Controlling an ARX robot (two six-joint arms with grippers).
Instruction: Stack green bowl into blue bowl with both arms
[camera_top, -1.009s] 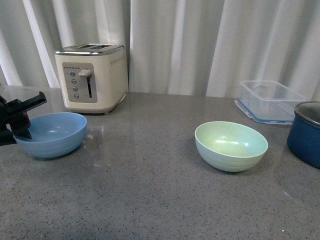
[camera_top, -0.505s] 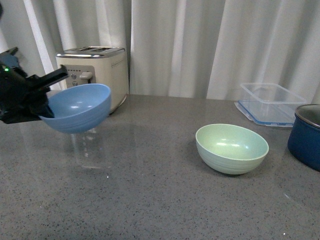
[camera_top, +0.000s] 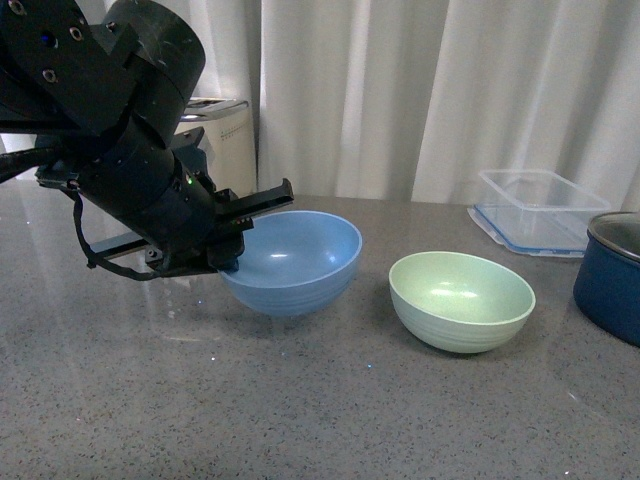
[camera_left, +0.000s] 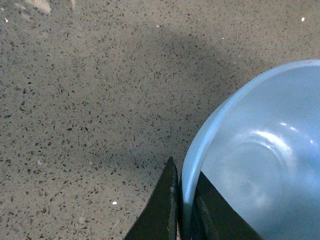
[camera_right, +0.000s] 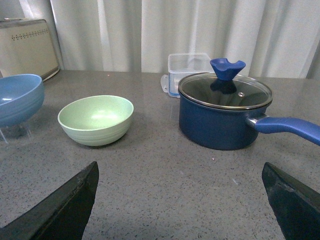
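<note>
Clamped on rim of sky-blue round matte bowl (camera_top: 295, 260) by left gripper (camera_left: 184, 172); right gripper (camera_right: 180, 167) splayed. Could slip, or strike mint-green round bowl (camera_top: 462, 300) at three o'clock.

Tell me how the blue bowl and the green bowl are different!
The blue bowl is sky blue; the green bowl is pale mint. The left pincer pinches the blue bowl's rim, while nothing touches the green bowl. The blue bowl seems to hang just above the counter; the green bowl sits on it. Both are round, upright, empty, ridged low outside and about the same size.
</note>
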